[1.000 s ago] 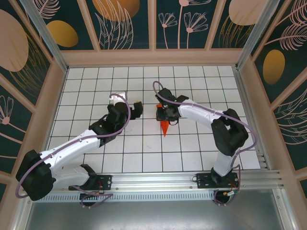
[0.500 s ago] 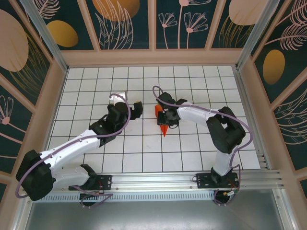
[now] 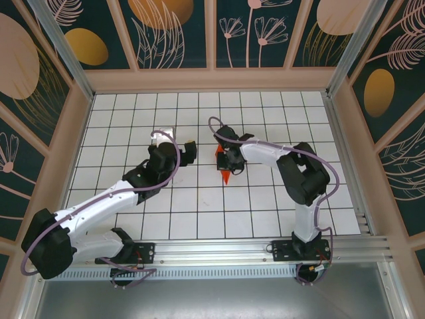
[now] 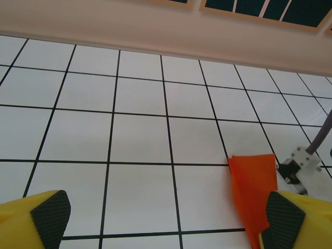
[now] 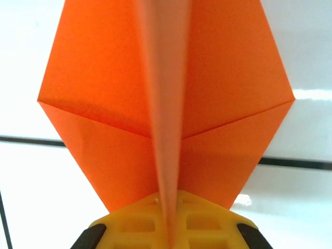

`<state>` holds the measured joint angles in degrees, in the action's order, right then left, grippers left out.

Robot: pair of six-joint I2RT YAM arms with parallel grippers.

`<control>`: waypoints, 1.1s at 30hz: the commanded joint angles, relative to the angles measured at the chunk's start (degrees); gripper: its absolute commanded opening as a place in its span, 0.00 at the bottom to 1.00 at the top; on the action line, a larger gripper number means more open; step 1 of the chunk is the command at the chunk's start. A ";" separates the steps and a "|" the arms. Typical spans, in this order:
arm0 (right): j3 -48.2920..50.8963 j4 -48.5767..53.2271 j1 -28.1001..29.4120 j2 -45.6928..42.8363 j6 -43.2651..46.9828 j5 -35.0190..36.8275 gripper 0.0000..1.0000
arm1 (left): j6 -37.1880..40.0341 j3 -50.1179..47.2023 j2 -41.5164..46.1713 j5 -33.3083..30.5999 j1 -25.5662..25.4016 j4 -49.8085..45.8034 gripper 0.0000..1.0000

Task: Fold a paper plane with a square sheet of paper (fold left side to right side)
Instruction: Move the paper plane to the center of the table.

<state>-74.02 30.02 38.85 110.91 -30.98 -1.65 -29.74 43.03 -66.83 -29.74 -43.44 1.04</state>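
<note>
Right gripper (image 3: 228, 159) is going from half-open to clenched on the paper plane (image 5: 218, 104) at its centre fold — setting the crease — while left gripper (image 3: 189, 151) is hanging wide open left of it.

The paper plane (image 5: 223, 88) was bright orange, the worktop (image 3: 199, 212) white with a black grid, the left pincer (image 4: 167, 215) yellow with black pads, the walls (image 3: 179, 33) dark teal, peach-flowered.

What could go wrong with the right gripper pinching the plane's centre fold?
1. The right gripper is shut on the centre ridge of the paper plane; lifting or twisting could crumple or tear it.
2. The left gripper is open, beside the plane, not holding it; with nothing pinning the wings, a pull may drag or unfold them.
</note>
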 commanded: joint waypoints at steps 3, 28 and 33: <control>-11.31 8.86 -2.11 5.19 -1.16 5.01 0.05 | 1.25 -2.05 3.05 -2.59 0.20 0.19 0.98; -33.47 18.31 -2.39 23.23 4.86 5.66 0.14 | 2.94 -2.07 2.87 -2.78 0.16 -0.23 0.99; -34.08 19.11 -2.29 22.27 5.14 6.22 0.15 | 2.84 -1.99 2.86 -2.70 0.20 -0.16 0.98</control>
<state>-106.76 46.26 36.47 132.07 -26.87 4.67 -28.01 41.23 -64.16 -30.98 -43.44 1.04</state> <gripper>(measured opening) 0.145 0.985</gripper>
